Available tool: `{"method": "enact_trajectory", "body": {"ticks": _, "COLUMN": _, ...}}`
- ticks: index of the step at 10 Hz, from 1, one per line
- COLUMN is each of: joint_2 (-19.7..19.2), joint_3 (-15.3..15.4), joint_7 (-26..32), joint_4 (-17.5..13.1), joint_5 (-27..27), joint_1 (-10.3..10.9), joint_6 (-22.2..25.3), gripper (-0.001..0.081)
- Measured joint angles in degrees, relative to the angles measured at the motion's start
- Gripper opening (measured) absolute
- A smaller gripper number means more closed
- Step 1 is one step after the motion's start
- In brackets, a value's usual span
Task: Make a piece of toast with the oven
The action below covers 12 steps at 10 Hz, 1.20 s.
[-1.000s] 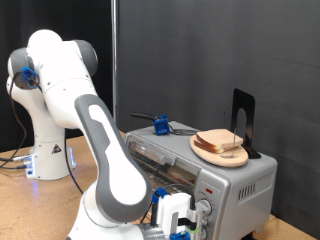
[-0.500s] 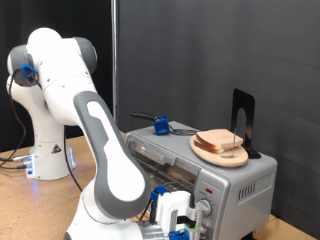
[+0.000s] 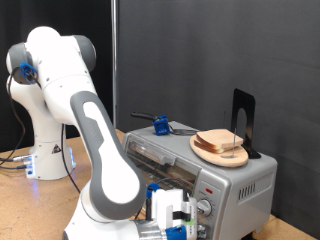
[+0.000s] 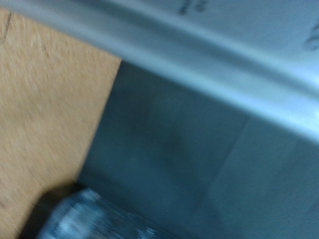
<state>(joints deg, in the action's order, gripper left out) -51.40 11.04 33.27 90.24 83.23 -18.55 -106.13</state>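
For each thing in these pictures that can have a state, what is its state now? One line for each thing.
oven: stands on the table, wire rack visible inside.
piece of toast: lying on the wooden plate, stacked with other slices.
wooden plate: resting on top of the oven, loaded with bread.
gripper: low in front of the oven, holding nothing that shows.
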Motion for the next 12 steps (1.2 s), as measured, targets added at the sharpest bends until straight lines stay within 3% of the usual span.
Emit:
{"method": "enact_trajectory", "body": {"ticks": 2, "joint_2": 0.1, "joint_3": 0.7, "joint_7": 9.0, "joint_4": 1.2, "joint_5": 2.5, "joint_1": -0.9, "joint_6": 0.6, "gripper": 0.0105}}
{"method": "enact_trajectory", "body": {"ticks": 5, "joint_2": 0.0, "joint_3": 1.3, "joint_7": 16.5, "joint_4": 2.1, "joint_5": 4.6, "joint_1": -1.6, "joint_6": 2.0, "gripper": 0.0106}}
{"method": "enact_trajectory", "body": {"ticks": 12, "joint_2": 0.1, "joint_3": 1.2, "joint_7": 18.5, "joint_4": 2.2, "joint_5": 4.7, "joint_1": -1.9, "joint_6": 2.0, "gripper": 0.0108}}
